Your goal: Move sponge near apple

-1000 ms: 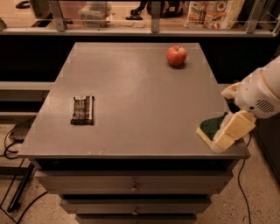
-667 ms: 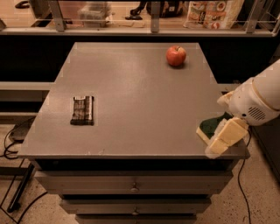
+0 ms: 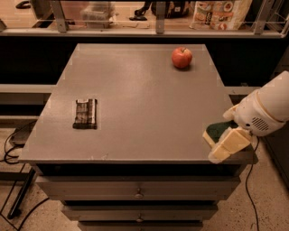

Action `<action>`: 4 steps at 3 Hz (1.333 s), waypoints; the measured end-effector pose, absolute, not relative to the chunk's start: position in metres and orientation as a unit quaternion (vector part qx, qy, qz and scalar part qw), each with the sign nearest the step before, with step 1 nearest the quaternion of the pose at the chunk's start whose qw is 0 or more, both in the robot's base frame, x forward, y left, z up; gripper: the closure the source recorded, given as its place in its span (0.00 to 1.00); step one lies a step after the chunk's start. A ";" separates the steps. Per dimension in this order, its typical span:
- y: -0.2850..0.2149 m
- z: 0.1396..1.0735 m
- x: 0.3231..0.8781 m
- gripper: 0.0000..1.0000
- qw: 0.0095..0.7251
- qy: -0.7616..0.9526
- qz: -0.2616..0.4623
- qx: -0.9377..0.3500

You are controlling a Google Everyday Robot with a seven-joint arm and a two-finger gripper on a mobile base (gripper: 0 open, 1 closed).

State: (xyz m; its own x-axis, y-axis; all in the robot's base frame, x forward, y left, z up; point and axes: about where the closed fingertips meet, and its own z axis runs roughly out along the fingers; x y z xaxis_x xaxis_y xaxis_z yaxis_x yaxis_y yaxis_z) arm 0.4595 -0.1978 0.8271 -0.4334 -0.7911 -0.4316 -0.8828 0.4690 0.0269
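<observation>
The sponge (image 3: 217,129), dark green on top with a pale yellow base, lies at the front right corner of the grey table (image 3: 135,99). My gripper (image 3: 224,133) reaches in from the right and is down over the sponge. It is open, with one cream finger (image 3: 229,144) in front of the sponge and the other behind it. The arm's white wrist hides the sponge's right part. The red apple (image 3: 181,57) stands at the far right of the table, well away from the sponge.
A dark flat rectangular packet (image 3: 85,113) lies on the left side of the table. A shelf with a rail and bagged goods (image 3: 221,12) runs behind the table. Drawers (image 3: 137,194) sit below the front edge, and cables lie on the floor at the left.
My gripper has moved down, closer over the sponge at the table's front right corner. The sponge, apple and packet have not moved.
</observation>
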 end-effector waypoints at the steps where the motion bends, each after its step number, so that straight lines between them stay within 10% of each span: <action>1: -0.205 0.836 0.463 0.41 0.192 0.841 0.114 -0.493; 4: -0.213 0.883 0.486 1.00 0.264 0.830 0.131 -0.473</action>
